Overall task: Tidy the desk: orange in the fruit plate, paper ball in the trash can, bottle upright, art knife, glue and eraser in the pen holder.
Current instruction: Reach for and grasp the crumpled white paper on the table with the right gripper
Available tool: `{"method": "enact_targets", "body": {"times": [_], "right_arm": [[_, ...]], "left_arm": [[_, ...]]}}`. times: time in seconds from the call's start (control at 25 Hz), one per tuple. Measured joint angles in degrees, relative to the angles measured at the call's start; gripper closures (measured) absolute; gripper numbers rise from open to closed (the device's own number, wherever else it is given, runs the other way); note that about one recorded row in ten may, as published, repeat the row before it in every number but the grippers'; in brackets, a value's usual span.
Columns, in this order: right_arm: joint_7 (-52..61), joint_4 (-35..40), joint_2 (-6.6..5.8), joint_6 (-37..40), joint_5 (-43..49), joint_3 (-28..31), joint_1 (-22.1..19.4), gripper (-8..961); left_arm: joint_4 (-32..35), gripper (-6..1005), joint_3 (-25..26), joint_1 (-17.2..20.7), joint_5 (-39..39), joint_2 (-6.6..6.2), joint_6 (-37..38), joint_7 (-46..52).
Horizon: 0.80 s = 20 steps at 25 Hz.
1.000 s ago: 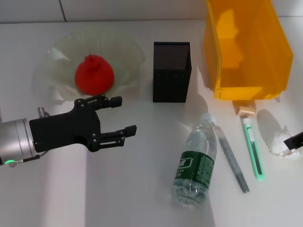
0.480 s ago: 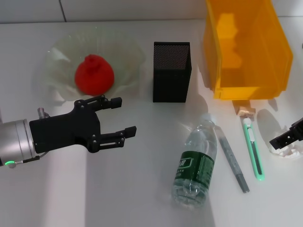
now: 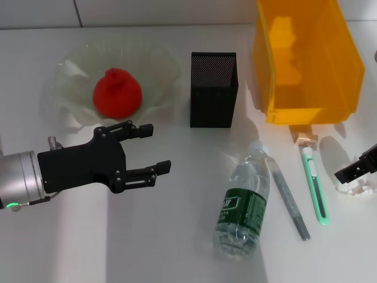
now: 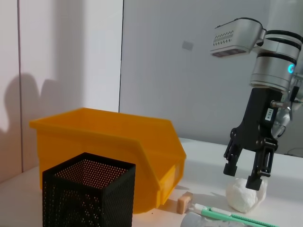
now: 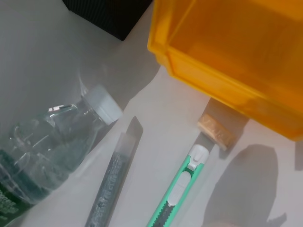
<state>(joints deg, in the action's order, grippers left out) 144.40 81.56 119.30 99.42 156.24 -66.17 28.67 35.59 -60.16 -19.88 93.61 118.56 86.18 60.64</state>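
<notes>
The orange (image 3: 116, 92) lies in the fruit plate (image 3: 70, 69). My left gripper (image 3: 158, 147) hovers open and empty in front of the plate. The bottle (image 3: 242, 203) lies on its side, cap toward the pen holder (image 3: 214, 88). To the bottle's right lie a grey glue stick (image 3: 288, 197) and the green art knife (image 3: 315, 186), with the eraser (image 3: 305, 140) below the trash can (image 3: 306, 59). At the right edge my right gripper (image 4: 244, 176) hangs open, fingertips at the top of the paper ball (image 4: 244, 197).
The pen holder (image 4: 87, 198) stands in front of the trash can (image 4: 109, 151) in the left wrist view. The right wrist view shows the bottle (image 5: 52, 146), glue stick (image 5: 111, 189), art knife (image 5: 177, 194) and eraser (image 5: 216, 131) close together below the trash can (image 5: 236, 42).
My right gripper has come in from the right edge and down onto the paper ball, covering more of it. The left gripper has barely shifted.
</notes>
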Motion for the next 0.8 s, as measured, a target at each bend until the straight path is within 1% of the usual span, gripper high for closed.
{"method": "enact_targets", "body": {"times": [0.32, 0.8], "right_arm": [[0.0, -0.26, -0.03, -0.35, 0.03, -0.03, -0.1, 121], [0.0, -1.19, -0.01, -1.61, -0.22, -0.91, 0.05, 164]], "left_arm": [[0.0, 190, -0.04, -0.05, 0.0, 0.0, 0.04, 0.0], [0.0, 190, -0.26, -0.21, -0.01, 0.0, 0.04, 0.02]]}}
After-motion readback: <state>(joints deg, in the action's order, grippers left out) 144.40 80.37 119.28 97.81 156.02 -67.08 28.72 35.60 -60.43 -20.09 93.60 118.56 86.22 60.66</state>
